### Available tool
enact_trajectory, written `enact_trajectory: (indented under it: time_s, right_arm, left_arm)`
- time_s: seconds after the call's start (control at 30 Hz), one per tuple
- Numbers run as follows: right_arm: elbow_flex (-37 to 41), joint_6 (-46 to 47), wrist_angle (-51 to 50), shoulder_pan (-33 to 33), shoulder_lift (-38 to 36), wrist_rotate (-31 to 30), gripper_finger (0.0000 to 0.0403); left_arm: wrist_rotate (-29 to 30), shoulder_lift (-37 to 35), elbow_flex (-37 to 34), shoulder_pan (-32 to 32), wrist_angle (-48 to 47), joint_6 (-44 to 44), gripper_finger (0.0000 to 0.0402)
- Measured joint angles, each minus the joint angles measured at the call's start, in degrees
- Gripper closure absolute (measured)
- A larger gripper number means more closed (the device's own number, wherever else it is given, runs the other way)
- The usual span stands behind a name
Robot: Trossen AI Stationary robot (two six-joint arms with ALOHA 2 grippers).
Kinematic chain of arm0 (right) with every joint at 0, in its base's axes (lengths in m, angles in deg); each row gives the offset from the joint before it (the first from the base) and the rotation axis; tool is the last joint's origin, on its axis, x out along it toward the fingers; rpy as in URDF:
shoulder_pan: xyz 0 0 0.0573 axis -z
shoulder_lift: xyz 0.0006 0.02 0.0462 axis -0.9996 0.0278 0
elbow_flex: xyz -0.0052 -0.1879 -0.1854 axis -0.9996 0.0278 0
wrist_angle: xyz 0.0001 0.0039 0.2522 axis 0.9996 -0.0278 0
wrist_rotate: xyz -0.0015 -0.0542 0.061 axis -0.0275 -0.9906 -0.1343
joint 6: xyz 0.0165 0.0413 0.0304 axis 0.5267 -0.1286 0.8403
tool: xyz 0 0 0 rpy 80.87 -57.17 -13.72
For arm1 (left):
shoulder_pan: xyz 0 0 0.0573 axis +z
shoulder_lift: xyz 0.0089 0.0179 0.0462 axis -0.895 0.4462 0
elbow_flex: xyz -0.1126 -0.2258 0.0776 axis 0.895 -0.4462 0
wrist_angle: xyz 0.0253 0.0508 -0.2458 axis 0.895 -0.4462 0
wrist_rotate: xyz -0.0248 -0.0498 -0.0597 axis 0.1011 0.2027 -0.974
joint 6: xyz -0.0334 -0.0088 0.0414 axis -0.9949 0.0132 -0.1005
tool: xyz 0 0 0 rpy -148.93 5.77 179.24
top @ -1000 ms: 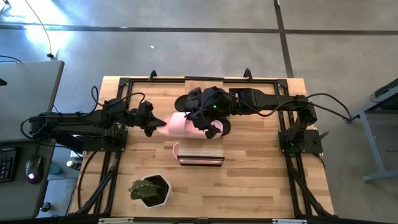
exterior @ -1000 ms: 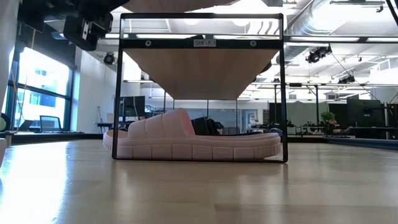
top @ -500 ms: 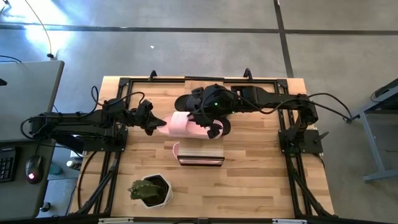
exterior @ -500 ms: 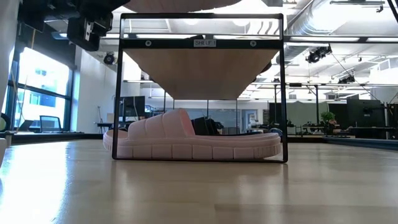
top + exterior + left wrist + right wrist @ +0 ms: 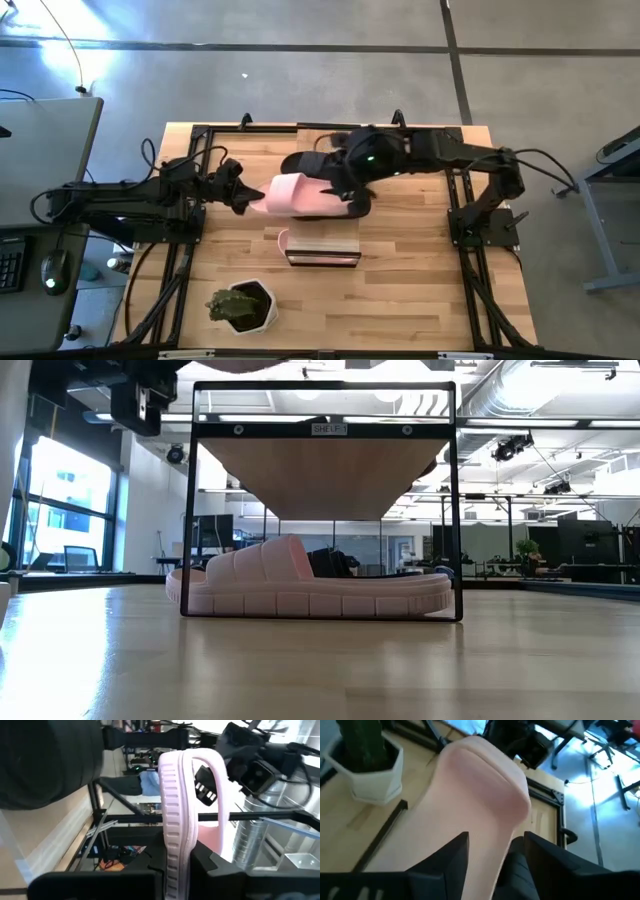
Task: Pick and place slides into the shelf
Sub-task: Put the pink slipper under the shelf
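Bench (image 5: 400, 290) carries the shelf (image 5: 322, 246) at frame center. A pink slide (image 5: 300, 196) hangs just above it, held by the left arm: left end effector (image 5: 244, 197) grips one end, right end effector (image 5: 343, 200) is letting go of the other. Another pink slide (image 5: 310, 589) lies on the lower tier. Potted plant (image 5: 241, 305) stands lower left. The frame's label reads "SHELF".
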Motion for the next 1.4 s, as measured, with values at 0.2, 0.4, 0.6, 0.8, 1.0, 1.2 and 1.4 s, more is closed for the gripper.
enact_trajectory:
  time_s: [0.2,0.4,0.6,0.8,1.0,1.2,1.4]
  right_arm:
    - [0.0,5.5,-0.6,0.0,-5.6,-0.4,0.0222]
    - [0.0,10.5,-4.5,0.0,-11.2,-5.2,0.0222]
    - [0.0,19.2,-12.4,0.0,-15.1,-7.7,0.0222]
    - [0.0,23.8,-17.2,0.0,-16.4,-9.6,0.0222]
    - [0.2,24.0,-17.5,0.0,-16.4,-10.1,0.0222]
    - [0.9,27.0,-20.2,0.0,-16.4,-11.3,0.0222]
    - [0.9,32.7,-25.1,0.0,-18.3,-18.5,0.0222]
  left_arm:
    - [2.7,-5.4,0.0,0.0,0.0,3.3,0.0381]
    - [5.8,-12.3,0.1,0.0,-5.4,6.9,0.0382]
    - [10.0,-16.5,7.0,0.0,-27.5,13.7,0.0382]
    - [18.6,-16.5,21.4,0.0,-50.0,24.0,0.0382]
    - [26.0,-15.2,36.0,0.0,-68.6,26.0,0.0382]
    - [33.1,-11.9,48.1,0.0,-92.4,21.0,0.0382]
    - [35.9,-8.6,52.3,0.0,-105.9,16.5,0.0382]
